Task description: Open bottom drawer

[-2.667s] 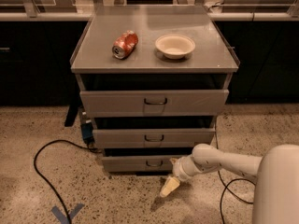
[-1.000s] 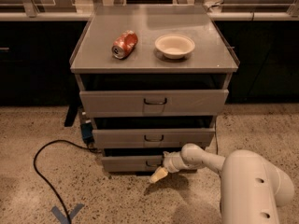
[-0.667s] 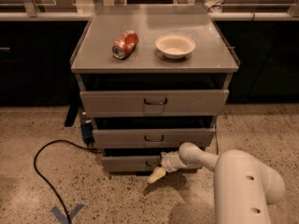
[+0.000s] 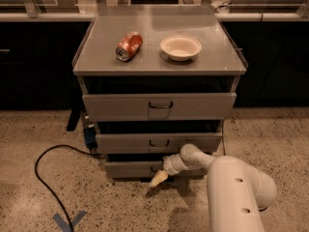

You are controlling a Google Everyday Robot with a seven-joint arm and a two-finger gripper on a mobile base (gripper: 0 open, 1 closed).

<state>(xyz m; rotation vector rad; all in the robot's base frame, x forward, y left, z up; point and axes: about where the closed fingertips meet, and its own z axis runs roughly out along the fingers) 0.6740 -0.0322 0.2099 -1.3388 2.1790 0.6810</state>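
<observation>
Cream claw [image 4: 158,179] at front of bottom drawer [image 4: 130,169] (lowest of 3)

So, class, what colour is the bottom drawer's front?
Grey metal bottom drawer, camera view; cream-tipped gripper is at its front.

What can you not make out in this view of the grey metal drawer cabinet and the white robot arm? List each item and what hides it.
1. Small dark handle of the narrow grey bottom drawer: camera view, covered by the tan-tipped gripper in front of it.
2. Drawer insides: camera view, dark shadow under the fronts above.
3. White robot arm: camera view, lower part cut off by the bottom edge.
</observation>
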